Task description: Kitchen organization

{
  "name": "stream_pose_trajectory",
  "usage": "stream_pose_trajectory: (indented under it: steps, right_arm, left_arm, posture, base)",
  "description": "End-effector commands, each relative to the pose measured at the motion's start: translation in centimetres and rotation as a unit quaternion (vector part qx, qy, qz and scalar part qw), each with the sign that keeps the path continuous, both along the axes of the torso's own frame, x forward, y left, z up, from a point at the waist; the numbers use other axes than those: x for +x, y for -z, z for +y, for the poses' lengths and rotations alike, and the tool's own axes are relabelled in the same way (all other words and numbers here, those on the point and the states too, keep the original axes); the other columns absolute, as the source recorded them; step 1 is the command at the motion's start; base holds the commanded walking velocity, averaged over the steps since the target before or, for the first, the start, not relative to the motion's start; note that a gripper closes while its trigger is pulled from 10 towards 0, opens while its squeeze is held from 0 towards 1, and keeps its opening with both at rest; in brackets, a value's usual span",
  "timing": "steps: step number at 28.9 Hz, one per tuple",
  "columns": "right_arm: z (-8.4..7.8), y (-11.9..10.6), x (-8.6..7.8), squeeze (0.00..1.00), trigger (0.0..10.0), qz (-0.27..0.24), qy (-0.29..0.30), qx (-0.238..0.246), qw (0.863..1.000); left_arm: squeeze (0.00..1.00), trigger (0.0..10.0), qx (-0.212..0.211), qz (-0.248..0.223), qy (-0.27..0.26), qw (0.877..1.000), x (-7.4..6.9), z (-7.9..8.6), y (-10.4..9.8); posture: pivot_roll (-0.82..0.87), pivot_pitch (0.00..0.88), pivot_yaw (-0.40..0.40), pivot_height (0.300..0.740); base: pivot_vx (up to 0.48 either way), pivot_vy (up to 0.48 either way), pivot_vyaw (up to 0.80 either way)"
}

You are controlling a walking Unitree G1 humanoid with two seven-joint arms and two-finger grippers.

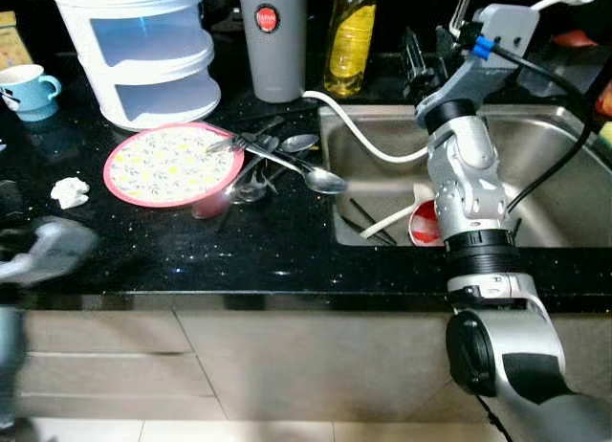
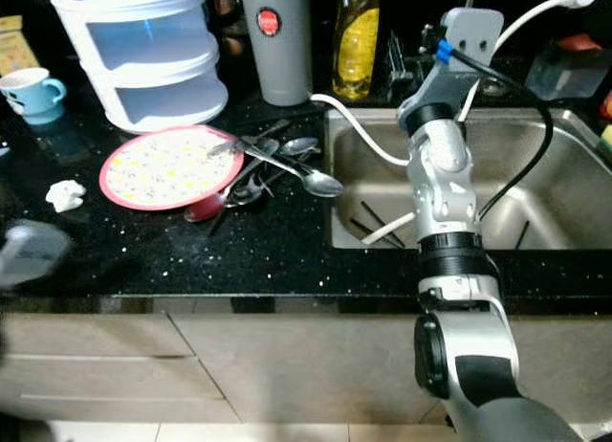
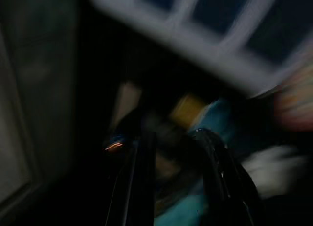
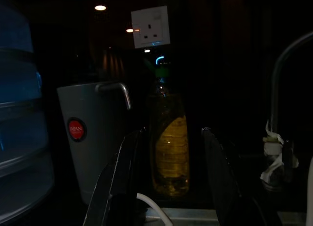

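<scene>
My right arm (image 1: pixel 466 174) reaches up over the sink (image 1: pixel 555 136) toward the back of the counter. Its gripper (image 4: pixel 168 187) is open and points at a yellow dish-soap bottle (image 4: pixel 170 147), which stands a short way beyond the fingertips, untouched. A grey jug (image 1: pixel 273 40) with a red badge stands left of the bottle. On the black counter lies a pink flowered plate (image 1: pixel 167 165) with several spoons (image 1: pixel 287 165) piled at its right edge. My left arm (image 1: pixel 48 251) is a blur at the lower left. Its gripper (image 3: pixel 176 187) looks open in a smeared wrist view.
White stacked containers (image 1: pixel 143 50) stand at the back left, with a blue cup (image 1: pixel 29 88) beside them. A crumpled tissue (image 1: pixel 69 190) lies near the plate. In the sink are a red-and-white bowl (image 1: pixel 424 227) and dark chopsticks (image 1: pixel 368 222). A white cable (image 1: pixel 368 141) drapes over the sink rim.
</scene>
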State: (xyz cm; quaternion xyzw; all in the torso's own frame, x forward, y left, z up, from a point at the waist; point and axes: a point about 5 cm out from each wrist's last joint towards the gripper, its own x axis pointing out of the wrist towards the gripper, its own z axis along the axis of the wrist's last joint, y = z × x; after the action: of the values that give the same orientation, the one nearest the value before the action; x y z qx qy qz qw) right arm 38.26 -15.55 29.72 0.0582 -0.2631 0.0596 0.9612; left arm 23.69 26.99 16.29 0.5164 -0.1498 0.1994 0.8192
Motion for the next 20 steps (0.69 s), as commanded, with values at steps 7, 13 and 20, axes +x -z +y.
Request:
stream_pose_trajectory:
  steps: [7,13,20]
  right_arm:
    - [0.4,-0.3,0.0,0.00,10.0,-0.004,-0.005,0.003,1.000]
    - [0.0,-0.4,-0.5,0.00,10.0,-0.008,0.004,0.006,1.000]
    - [0.4,-0.8,-0.9,0.00,10.0,-0.019,-0.004,-0.003,1.000]
  left_arm:
    - [0.00,10.0,-0.004,0.021,-0.029,0.999,0.5,0.0,1.0]
    - [0.00,10.0,-0.001,0.003,-0.061,0.998,1.5,0.7,-0.4]
    - [0.00,10.0,-0.019,-0.022,-0.046,0.999,2.2,-0.5,-1.3]
  posture:
    - [0.04,0.019,-0.006,0.740]
    - [0.00,0.019,0.006,0.740]
    - [-0.02,0.011,-0.001,0.740]
  base:
    - [0.000,0.000,0.00]
    - [0.000,0.000,0.00]
    - [0.000,0.000,0.00]
